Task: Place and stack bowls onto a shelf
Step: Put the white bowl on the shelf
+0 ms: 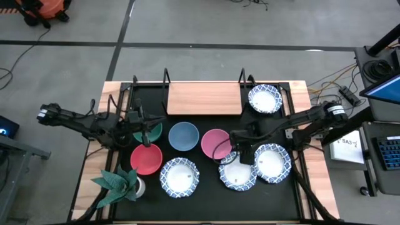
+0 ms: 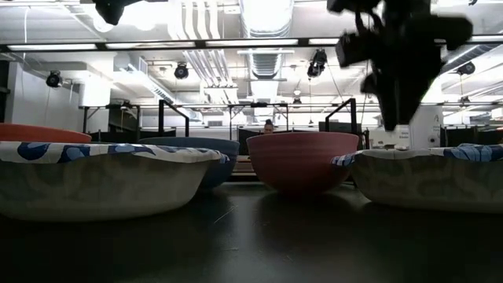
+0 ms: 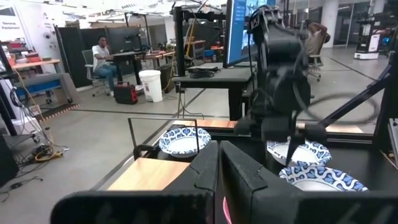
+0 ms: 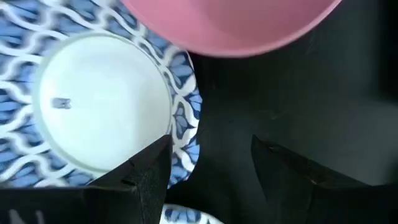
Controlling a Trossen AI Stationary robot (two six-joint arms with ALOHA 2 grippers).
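The light-wood shelf (image 1: 205,98) stands at the table's far edge, with nothing on its board. A patterned bowl (image 1: 265,99) rests on the table beside the shelf's right end. The green (image 1: 154,130), blue (image 1: 184,136), pink (image 1: 216,143) and red (image 1: 146,158) bowls rest mid-table, with three patterned bowls (image 1: 179,176) (image 1: 237,174) (image 1: 272,162) nearer the front. My left gripper (image 1: 145,134) is shut and empty, held high over the green bowl's edge. My right gripper (image 4: 211,168) is open and empty above the table. It hangs between the pink bowl (image 4: 230,25) and a patterned bowl (image 4: 99,106).
A green star-shaped plant in a white pot (image 1: 119,181) stands at the front left. The shelf's black uprights (image 1: 166,78) rise at the back. The right arm (image 3: 280,81) shows in the left wrist view. People sit at desks in the room beyond.
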